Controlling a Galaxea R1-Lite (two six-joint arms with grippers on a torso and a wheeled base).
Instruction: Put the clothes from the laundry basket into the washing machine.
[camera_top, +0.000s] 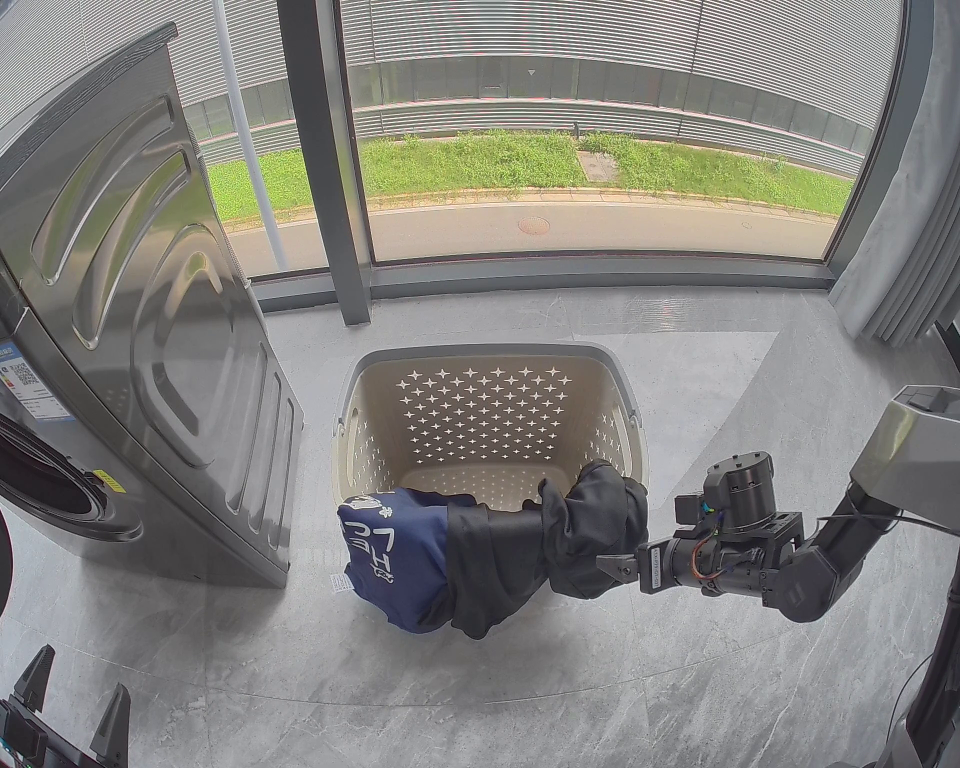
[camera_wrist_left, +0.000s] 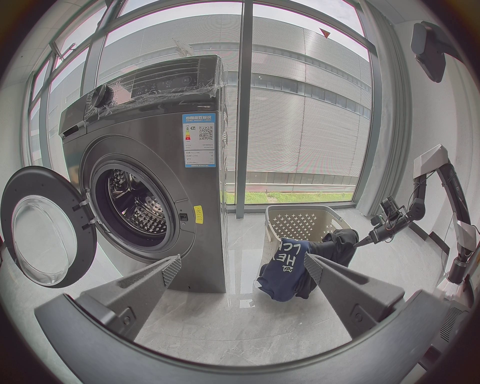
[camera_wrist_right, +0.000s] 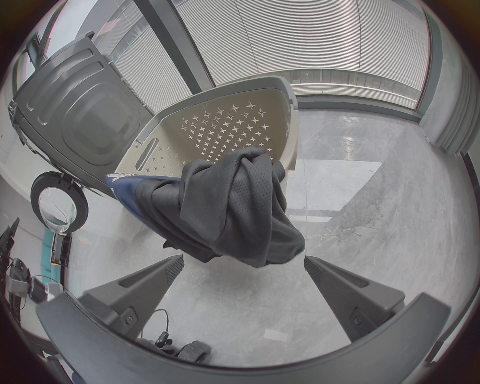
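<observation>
1. my right fingers (camera_wrist_right: 150, 285) are spread wide with nothing between them. they sit at the near right corner of the laundry basket (camera_top: 490, 355), tips just short of the dark cloth there; i can't tell if a tip brushes it.
2. my left fingers (camera_wrist_left: 145, 285) are also wide open and empty. they are low at the near left of the scene, well apart from the basket, and they face the washing machine (camera_wrist_left: 165, 150).
3. the laundry basket stands on the grey floor (camera_top: 700, 420) in the middle of the scene, right of the washing machine and in front of the window (camera_top: 600, 130). it is beige with star-shaped holes in its walls and a grey rim.
4. the clothes hang over the basket's near rim, partly outside it. a dark grey garment (camera_top: 585, 525) is bunched over the near right corner, and its cloth runs left along the rim.
5. a navy garment (camera_top: 395, 560) with white print hangs at the near left, touching the dark grey one, which overlaps it.
6. the washing machine has its round door (camera_wrist_left: 45, 225) swung open to the left, and its drum (camera_wrist_left: 135, 200) is in plain sight.
7. a grey curtain (camera_top: 900, 240) hangs at the far right.
</observation>
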